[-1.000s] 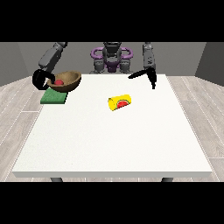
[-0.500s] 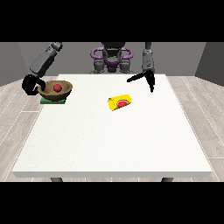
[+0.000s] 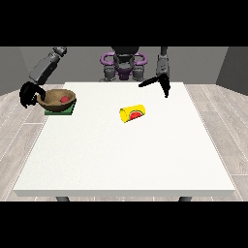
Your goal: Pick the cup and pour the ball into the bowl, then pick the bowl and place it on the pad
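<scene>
bowl (image 3: 57, 99) now flat on pad (image 3: 60, 110), view-left hand (image 3: 30, 93) curled at rim, other hand (image 3: 162, 83) open

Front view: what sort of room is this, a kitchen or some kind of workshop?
Probably a bare test room, not a kitchen: a large white table on a pale plank floor with plain grey walls, and only a bowl, green pad and yellow cup set out.

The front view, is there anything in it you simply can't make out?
- Green pad: the bowl on it covers most of it.
- The hand at the view's left: whether its fingers touch the bowl's rim is too small to tell.
- Yellow cup lying on its side: its red marking is too small to read.
- Table: its legs are cut off by the lower edge.
</scene>
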`<move>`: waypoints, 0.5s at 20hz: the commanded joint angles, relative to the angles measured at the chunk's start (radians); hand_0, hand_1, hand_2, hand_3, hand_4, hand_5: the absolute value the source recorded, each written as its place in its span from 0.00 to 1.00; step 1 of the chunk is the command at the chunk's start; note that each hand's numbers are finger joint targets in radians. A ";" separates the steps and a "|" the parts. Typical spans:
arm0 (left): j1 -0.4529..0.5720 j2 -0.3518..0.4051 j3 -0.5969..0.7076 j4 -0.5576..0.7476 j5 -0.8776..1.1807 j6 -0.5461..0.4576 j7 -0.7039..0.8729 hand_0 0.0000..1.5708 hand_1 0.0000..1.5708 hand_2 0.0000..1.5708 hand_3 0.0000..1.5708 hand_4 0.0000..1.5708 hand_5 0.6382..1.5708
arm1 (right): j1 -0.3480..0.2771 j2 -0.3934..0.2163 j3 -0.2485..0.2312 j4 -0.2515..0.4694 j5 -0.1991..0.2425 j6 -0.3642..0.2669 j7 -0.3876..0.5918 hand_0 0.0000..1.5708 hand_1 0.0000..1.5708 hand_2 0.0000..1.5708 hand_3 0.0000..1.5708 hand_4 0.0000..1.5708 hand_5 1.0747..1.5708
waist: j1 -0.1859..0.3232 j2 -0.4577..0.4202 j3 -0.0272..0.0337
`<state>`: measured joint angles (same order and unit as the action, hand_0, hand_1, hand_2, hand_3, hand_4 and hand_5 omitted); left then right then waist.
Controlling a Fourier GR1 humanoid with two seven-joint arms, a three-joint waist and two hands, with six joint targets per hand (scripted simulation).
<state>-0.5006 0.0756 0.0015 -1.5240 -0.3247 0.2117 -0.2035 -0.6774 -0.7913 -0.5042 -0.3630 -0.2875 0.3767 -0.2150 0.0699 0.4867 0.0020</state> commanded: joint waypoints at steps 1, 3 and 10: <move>0.027 -0.024 -0.042 -0.087 -0.022 0.003 0.076 0.00 0.00 0.00 0.00 0.00 0.99 | -0.058 -0.040 -0.034 0.056 -0.037 0.028 0.069 1.00 1.00 1.00 0.00 0.50 1.00 | 0.003 -0.022 0.0004; -0.009 0.001 -0.002 -0.035 0.012 -0.021 0.047 0.00 0.00 0.00 0.00 0.00 0.99 | -0.060 -0.029 -0.011 0.038 -0.022 0.013 0.086 1.00 1.00 1.00 0.00 0.45 1.00 | -0.003 -0.029 -0.0010; 0.005 0.046 0.043 -0.095 0.064 -0.070 0.083 0.00 0.00 0.00 0.00 0.00 1.00 | 0.004 -0.003 0.040 0.040 0.032 0.024 0.014 1.00 1.00 1.00 0.59 0.45 1.00 | 0.000 -0.016 -0.0004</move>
<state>-0.4682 0.0923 0.0124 -1.5922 -0.2875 0.1681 -0.1601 -0.6808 -0.8012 -0.4906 -0.3217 -0.2823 0.4005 -0.1805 0.0697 0.4595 0.0013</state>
